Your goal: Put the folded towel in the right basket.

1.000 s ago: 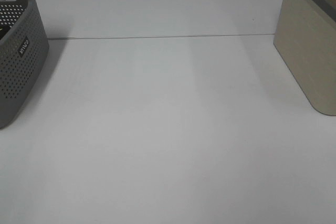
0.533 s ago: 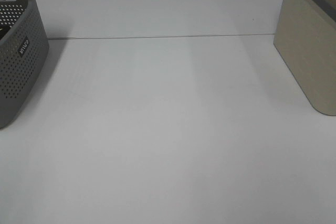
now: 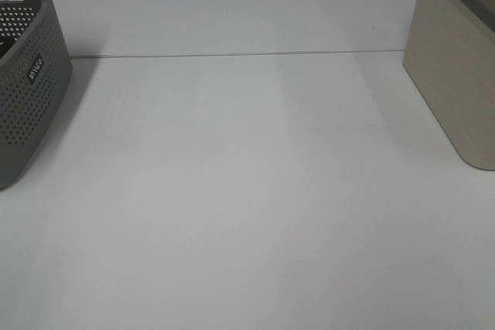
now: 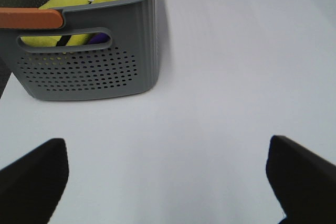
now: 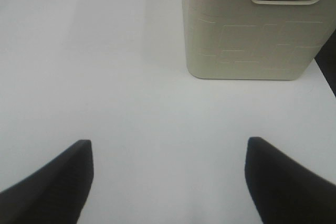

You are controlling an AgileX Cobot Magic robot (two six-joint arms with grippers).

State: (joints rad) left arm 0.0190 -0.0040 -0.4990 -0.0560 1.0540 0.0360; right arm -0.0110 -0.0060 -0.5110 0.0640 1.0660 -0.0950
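Here we see both pincers spread and holding nothing: the left pincer point(image 4: 168, 182) faces the grey basket point(image 4: 89, 61) with yellow cloth point(image 4: 79, 3), perhaps the towel, inside; the right pincer point(image 5: 168, 179) faces the beige basket point(image 5: 252, 30) on the tabletop point(image 3: 247, 191).

Left tool point(image 4: 168, 182): two dark, matte black fingers point(image 4: 31, 177) with blunt, rounded tips, in the frame's lower corners. Right tool point(image 5: 168, 179): the same plain black fingers point(image 5: 52, 182), lower corners, no visible markings.

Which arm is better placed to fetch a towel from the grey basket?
Left, probably. Its open gripper faces the grey basket, where yellow cloth shows. The right gripper faces the beige basket.
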